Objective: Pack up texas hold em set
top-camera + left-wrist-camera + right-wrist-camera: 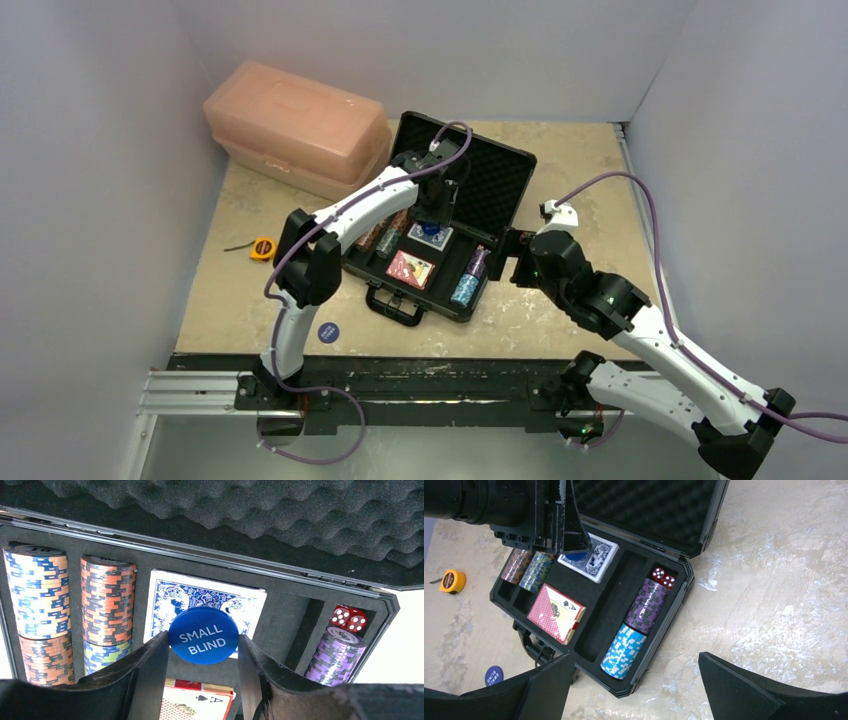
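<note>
Left gripper [202,639] clamps disc [203,635] over blue deck [210,595] in case [285,620], right gripper [636,657] gapes empty; disc-placing step, next likely: lower onto blue deck, release.

Briefcase [619,592] foam lining matt, ridged; blue disc [203,635] glossy plastic; table [774,605] smooth, stone-look.

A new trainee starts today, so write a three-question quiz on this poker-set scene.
1. True or false: the left jaws hold the SMALL BLIND disc above the open briefcase.
2. Where is the other blue disc? A) inside the briefcase B) on the table by the left arm's base C) on the briefcase lid
3. What colour is the chip stack beside the red dice?
Key: 1 true; 2 B; 3 purple.
</note>
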{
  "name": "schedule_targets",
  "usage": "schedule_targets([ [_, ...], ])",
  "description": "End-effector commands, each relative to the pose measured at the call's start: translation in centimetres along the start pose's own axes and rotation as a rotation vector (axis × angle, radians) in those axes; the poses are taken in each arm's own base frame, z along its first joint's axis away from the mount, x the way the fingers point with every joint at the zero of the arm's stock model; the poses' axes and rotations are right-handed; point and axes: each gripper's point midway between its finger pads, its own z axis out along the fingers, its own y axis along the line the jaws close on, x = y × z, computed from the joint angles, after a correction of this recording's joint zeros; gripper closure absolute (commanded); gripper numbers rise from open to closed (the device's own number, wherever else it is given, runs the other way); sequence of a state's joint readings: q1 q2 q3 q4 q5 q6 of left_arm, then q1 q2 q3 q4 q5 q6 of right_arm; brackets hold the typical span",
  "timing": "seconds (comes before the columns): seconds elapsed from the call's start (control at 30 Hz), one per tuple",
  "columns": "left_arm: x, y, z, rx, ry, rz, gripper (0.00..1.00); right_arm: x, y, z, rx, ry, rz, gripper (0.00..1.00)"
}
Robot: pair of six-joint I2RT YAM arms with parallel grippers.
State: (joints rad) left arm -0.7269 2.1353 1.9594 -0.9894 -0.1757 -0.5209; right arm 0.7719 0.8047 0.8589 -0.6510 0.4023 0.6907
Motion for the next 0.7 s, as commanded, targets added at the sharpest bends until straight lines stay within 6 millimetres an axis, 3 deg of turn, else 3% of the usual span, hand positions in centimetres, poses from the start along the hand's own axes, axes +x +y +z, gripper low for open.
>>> schedule_targets([
  [0.0,-1.19,-0.08,-0.42,-0.004,-0.031,-0.036,0.69,-0.68,-0.14,-0.19,0.009,-0.024,0.001,0.01],
  [0.67,-0.82,0.10,0.49,-0.011,-0.023,-0.023,0.66,-0.22,-0.16,0.16,0.011,-0.012,0.004,0.01],
])
